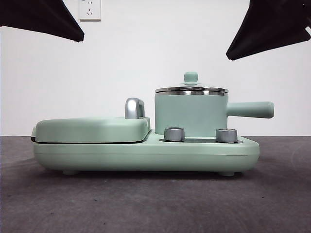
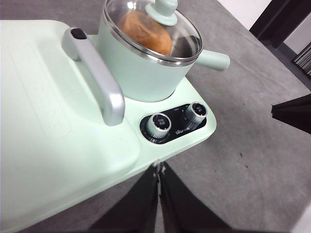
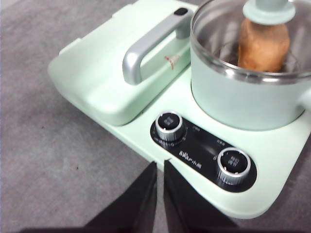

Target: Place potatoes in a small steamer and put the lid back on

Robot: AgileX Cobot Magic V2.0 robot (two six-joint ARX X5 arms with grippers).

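Potato (image 2: 145, 33): one rounded orange-brown lump with matte, creased skin. We log it inside the small mint-green cylindrical steamer pot (image 1: 190, 115), standing on a metal rack seen in the right wrist view, beneath the lid.

Lid (image 2: 165, 30): round clear glass with a steel rim and a small mint-green knob (image 1: 190, 77). It sits on the pot's rim and looks level from the front.

Pot: its straight green side handle (image 1: 250, 109) points away from the flat mint-green griddle cover (image 1: 92, 129) with the chrome bar handle (image 2: 95, 77). Two silver dials (image 3: 169, 123) lie on the base just in front of the pot.

Left gripper (image 2: 159, 167): black jaws pressed together, nothing held, hanging clear of the pot on the dial side.

Right gripper (image 3: 160, 164): jaws nearly touching, a narrow slit between them, nothing held, likewise off the dial side.

Handling, as we judge it: the task looks complete. The glass lid is brittle and smooth, so we would take it by the knob only. The potato seems firm and fairly heavy, its matte skin offering grip; we would close on its narrower waist. The pot is stiff and best moved by its side handle.
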